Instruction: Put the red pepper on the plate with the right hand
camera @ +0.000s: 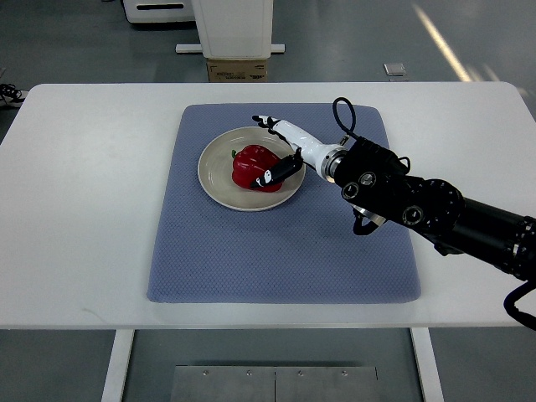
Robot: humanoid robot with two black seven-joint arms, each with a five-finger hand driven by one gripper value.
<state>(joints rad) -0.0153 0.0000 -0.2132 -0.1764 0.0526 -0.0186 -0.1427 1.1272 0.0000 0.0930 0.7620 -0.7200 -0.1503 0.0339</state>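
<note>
The red bell pepper (250,167) sits on the plate (214,179), roughly at the plate's centre and a little toward its right half. It is glossy, deep red, with rounded lobes and a dimpled top; a small highlight shows on its upper surface. A small green stem shows on its left side.

The plate is round, cream-coloured, with a low rim. It rests on a blue-grey textured mat (276,251), in the mat's upper middle part. The mat lies flat on the white bench (84,209).

The right hand (280,151) reaches in from the right edge on a black arm, its white palm section over the plate's right rim. Its fingers (270,177) are spread rather than closed: one dark-tipped finger lies against the pepper's lower right side, while the others (265,122) point away above the plate's upper rim, clear of the pepper. Whether the lower finger presses on the pepper or only touches it cannot be told. A black cable loops above the wrist.

Beyond the bench's far edge, a cardboard box (237,70) stands on the grey floor under a white stand.
</note>
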